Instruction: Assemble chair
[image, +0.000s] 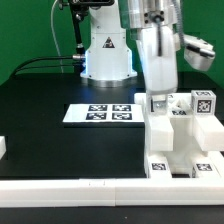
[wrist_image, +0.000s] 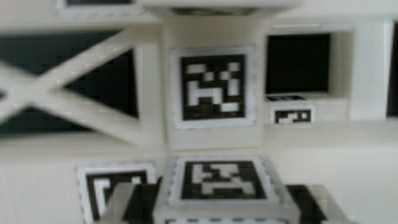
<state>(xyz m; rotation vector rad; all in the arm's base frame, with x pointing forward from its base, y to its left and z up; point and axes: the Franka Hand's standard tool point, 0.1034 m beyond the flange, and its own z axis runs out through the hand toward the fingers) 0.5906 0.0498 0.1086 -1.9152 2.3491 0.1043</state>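
**Colleague:** What are the fingers doing right now?

**Me:** From my seat, the gripper (image: 160, 97) is down over the chair assembly (image: 185, 140) at the exterior view's right, near the white border rail (image: 100, 190). In the wrist view a small tagged block (wrist_image: 217, 183) sits between the two fingers (wrist_image: 306, 200), which look partly closed and pinching it. I judge it is held, though the blur leaves the contact itself unclear.

**Colleague:** And where is the rest of the chair?

**Me:** Just beyond the fingertips stands an upright tagged bar (wrist_image: 214, 85), and behind that a frame with crossed braces (wrist_image: 80, 85). The held block is very near the bar; I cannot tell whether they touch.

**Colleague:** What worries you?

**Me:** Misalignment, mainly. If I push the block in while it is slightly rotated in the fingers, it could jam against the bar instead of seating, or shove the half-built chair across the desk (image: 50, 90). A grip this shallow might also let the block slip or twist under load. And the parts crowd the fingers, so a sideways correction could knock a neighbouring piece.

**Colleague:** Any labels you can read?

**Me:** No words or brand names anywhere. Only black-and-white square tags on the chair pieces, and more of them on the marker board (image: 100, 113), which lies close to the fingers. The patterns are too blurred to decode.
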